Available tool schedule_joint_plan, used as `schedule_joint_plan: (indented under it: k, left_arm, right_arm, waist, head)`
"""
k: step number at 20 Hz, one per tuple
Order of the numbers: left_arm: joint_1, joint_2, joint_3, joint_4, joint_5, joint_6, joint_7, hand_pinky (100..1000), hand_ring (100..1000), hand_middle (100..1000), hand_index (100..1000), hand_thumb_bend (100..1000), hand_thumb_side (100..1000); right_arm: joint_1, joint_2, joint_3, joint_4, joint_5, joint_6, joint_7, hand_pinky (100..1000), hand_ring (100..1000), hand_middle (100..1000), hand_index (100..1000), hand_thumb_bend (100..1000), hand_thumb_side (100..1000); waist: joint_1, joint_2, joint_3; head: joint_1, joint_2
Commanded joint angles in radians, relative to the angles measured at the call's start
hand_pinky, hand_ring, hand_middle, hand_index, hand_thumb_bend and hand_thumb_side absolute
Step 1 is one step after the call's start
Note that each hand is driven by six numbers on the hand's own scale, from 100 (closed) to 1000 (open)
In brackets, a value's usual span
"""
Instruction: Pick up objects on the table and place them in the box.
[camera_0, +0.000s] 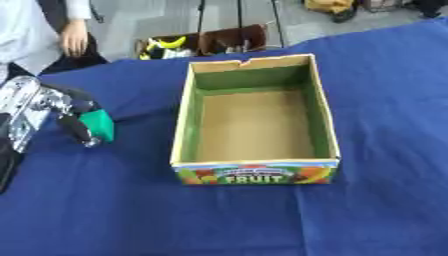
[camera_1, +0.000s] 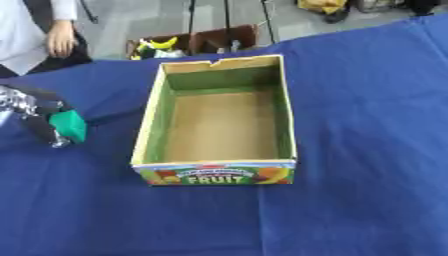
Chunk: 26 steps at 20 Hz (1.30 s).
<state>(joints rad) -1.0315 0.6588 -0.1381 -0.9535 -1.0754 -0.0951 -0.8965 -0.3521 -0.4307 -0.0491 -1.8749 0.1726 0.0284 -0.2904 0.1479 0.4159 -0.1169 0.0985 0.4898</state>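
Observation:
An open cardboard fruit box (camera_0: 185, 120) stands in the middle of the blue table; its brown floor is bare. To its left, my left hand (camera_0: 74, 120) has its black fingers curled round a small green object (camera_0: 99, 125), held just above the cloth and about a hand's width from the box's left wall. The object is partly hidden by the fingers; only a teal-green block shape shows. My right hand does not show in either view.
The blue tablecloth (camera_0: 376, 100) spreads wide to the right of the box and in front of it. Beyond the table's far edge a brown crate (camera_0: 206, 42) holds yellow and dark items on the floor.

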Motion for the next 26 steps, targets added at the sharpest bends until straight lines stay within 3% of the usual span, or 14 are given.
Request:
schedule_joint_plan:
  k: [1,10,16,24,26]
  left_arm:
    - [-0.025,0.024,0.012,-0.023,-0.007,0.014,0.023,588,528,594,777,100,421]
    - [-0.039,0.036,0.014,-0.094,-0.122,0.027,0.167,572,516,588,760,100,429]
    - [-0.050,0.039,0.013,-0.104,-0.167,0.018,0.199,579,522,608,771,100,440]
    - [-0.054,0.036,0.009,-0.109,-0.149,0.022,0.163,590,563,782,814,100,456]
    - [-0.055,0.036,0.009,-0.107,-0.144,0.024,0.154,590,566,788,816,100,457]
  right_arm:
    - [-0.008,-0.023,-0.010,-0.022,-0.007,0.000,-0.004,869,905,814,923,100,1000]
    - [0.000,-0.021,-0.011,-0.020,-0.008,-0.001,-0.004,869,905,814,924,100,1000]
    - [0.006,-0.019,-0.012,-0.019,-0.007,-0.002,-0.002,869,905,814,924,100,1000]
    - [0.008,-0.017,-0.010,-0.020,-0.008,-0.003,0.000,870,905,815,925,100,1000]
    - [0.009,-0.017,-0.011,-0.019,-0.008,-0.003,0.000,870,905,815,925,100,1000]
  waist:
    - [-0.007,-0.021,0.003]
    - [-0.006,-0.032,0.006]
    - [-0.004,-0.043,0.012]
    - [-0.001,-0.048,0.012]
    - [-0.002,-0.048,0.012]
  head:
    - [-0.001,-0.008]
    - [-0.005,-0.001]
    - [-0.011,0.006]
    - [-0.011,0.004]
    - [-0.011,0.004]
